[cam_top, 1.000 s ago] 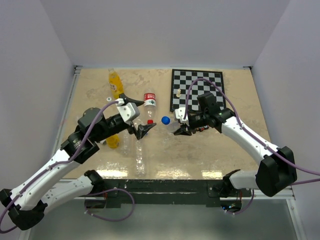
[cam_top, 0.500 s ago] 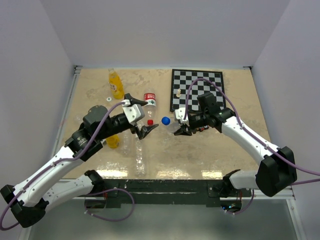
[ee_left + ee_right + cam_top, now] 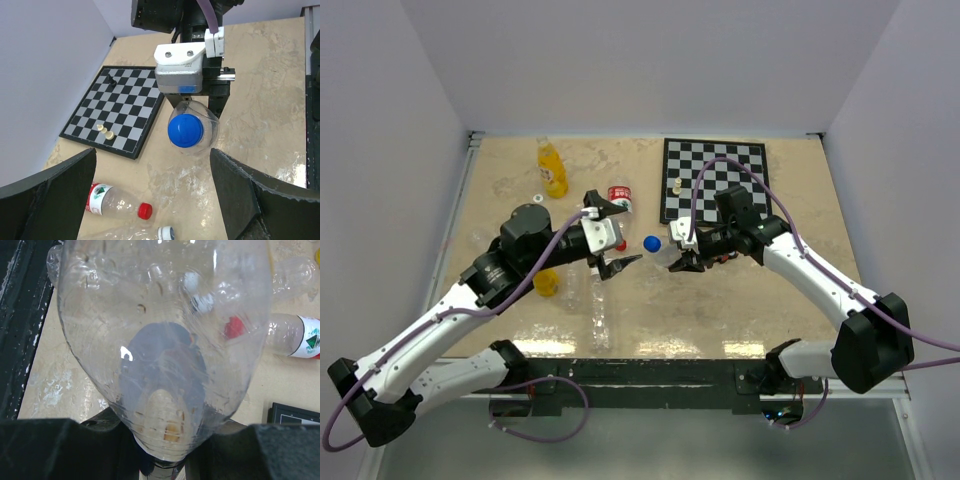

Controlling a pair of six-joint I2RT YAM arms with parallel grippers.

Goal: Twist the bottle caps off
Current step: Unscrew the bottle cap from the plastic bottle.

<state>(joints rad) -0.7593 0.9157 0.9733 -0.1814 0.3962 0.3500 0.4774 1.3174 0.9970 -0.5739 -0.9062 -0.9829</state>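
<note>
My right gripper (image 3: 678, 260) is shut on the base of a clear bottle (image 3: 666, 252) and holds it off the table, tilted cap end up. Its blue cap (image 3: 651, 242) points left toward my left gripper (image 3: 626, 233). That gripper is open, its fingers spread just left of the cap and apart from it. In the left wrist view the blue cap (image 3: 185, 131) faces me, beyond and between the wide fingers (image 3: 55, 195), with the right gripper's grey body (image 3: 180, 75) behind it. The clear bottle (image 3: 160, 335) fills the right wrist view, clamped at the bottom by my right gripper (image 3: 160, 460).
A red-capped, red-labelled bottle (image 3: 112, 202) and a clear one with a white-blue cap (image 3: 167, 233) lie below my left gripper. Two orange bottles (image 3: 552, 168) (image 3: 546, 282), a long clear bottle (image 3: 600, 312) and a loose white cap (image 3: 538, 199) are on the left. A chessboard (image 3: 715, 185) is at the back right.
My left arm has moved right, bringing its open gripper close to the blue cap. The right arm and the bottle it holds have stayed still.
</note>
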